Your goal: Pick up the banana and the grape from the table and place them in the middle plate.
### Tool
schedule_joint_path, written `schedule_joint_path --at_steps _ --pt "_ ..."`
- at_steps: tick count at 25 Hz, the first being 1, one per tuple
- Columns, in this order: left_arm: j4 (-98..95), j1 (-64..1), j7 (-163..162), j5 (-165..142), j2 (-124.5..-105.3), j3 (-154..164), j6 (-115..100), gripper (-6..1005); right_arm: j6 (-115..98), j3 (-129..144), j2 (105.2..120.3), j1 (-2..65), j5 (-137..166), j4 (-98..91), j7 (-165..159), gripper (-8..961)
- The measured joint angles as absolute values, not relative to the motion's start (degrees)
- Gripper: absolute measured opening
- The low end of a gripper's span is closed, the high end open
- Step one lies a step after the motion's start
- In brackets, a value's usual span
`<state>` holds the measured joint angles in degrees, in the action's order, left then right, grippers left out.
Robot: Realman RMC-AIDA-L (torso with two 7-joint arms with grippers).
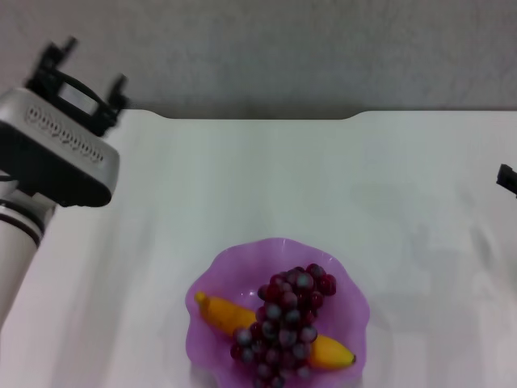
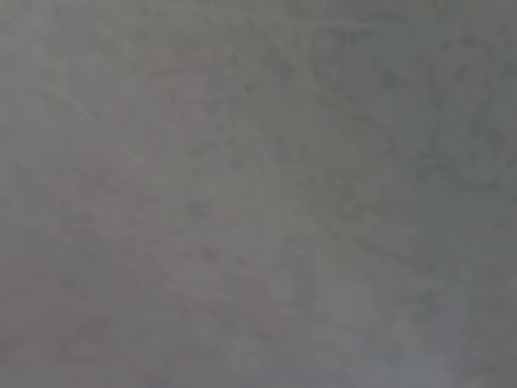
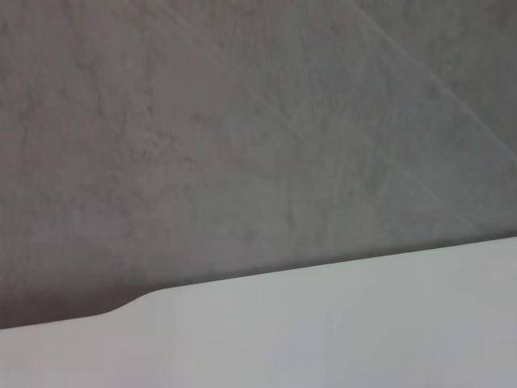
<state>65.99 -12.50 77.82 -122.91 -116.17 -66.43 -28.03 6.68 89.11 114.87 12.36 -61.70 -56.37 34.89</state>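
Left arm housing dominates the upper left of the head view, closest thing to the lens. Left claw (image 1: 85, 69) is raised over the far-left corner of the worktop (image 1: 266, 178), fingers pointing away toward the wall. They look spread with nothing between them, so I read it as open and empty. Well apart from the plate, likely parked clear of the work zone.

Bottom centre of the same view: middle plate (image 1: 222, 271) with both fruits inside it. Banana (image 1: 222, 314) lies diagonally across the dish, dark tip toward the lower right. Grape (image 1: 284, 323) bunch rests on top of the banana and crosses it, covering its middle. Both sit inside the scalloped rim, nothing hanging over that I can see, though the plate's near edge is cut off by the frame. Judging from this, both placements are done.

Right claw (image 1: 506, 177) is only a dark sliver at the right edge, mid-height. Can't tell if it's open or closed.

Left wrist view: plain grey surface only, no claw, no objects. Points away from the work.

Right wrist view: grey wall above, white worktop with its notched far edge along the bottom. No fingers, no fruit visible.
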Motion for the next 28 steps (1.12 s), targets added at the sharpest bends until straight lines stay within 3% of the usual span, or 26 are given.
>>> schedule_joint_path --at_steps 5,11,13,18,21,23,28 --pt "51.7 -16.8 65.7 -132.2 -116.26 -63.9 -53.7 763 6.7 89.7 114.95 13.1 -61.7 -55.8 34.9 861" --pt "45.9 -16.9 38.6 -139.5 -115.41 -64.8 -65.9 761 6.7 90.0 114.96 13.4 -61.7 -55.5 35.0 861" --pt "45.7 -16.2 27.3 -142.1 -113.8 -65.3 -64.8 760 6.8 90.2 114.96 13.4 -61.7 -55.3 35.0 861" --pt "46.4 -16.1 -2.2 -151.0 -105.95 -65.5 -51.8 759 6.8 90.3 114.96 13.1 -61.7 -55.7 35.0 861" --pt "46.7 -17.0 -11.8 -154.2 -102.75 -65.7 -42.8 759 6.8 90.4 114.96 13.0 -61.7 -55.8 35.0 861" --pt "46.7 -17.6 -13.5 -156.3 -102.23 -67.4 -35.5 759 6.8 90.4 114.93 13.2 -61.7 -55.8 35.0 861" --pt "46.8 -17.6 -13.2 -161.4 -104.07 -74.4 -25.2 759 6.7 90.4 114.96 13.5 -61.7 -55.9 35.0 861"
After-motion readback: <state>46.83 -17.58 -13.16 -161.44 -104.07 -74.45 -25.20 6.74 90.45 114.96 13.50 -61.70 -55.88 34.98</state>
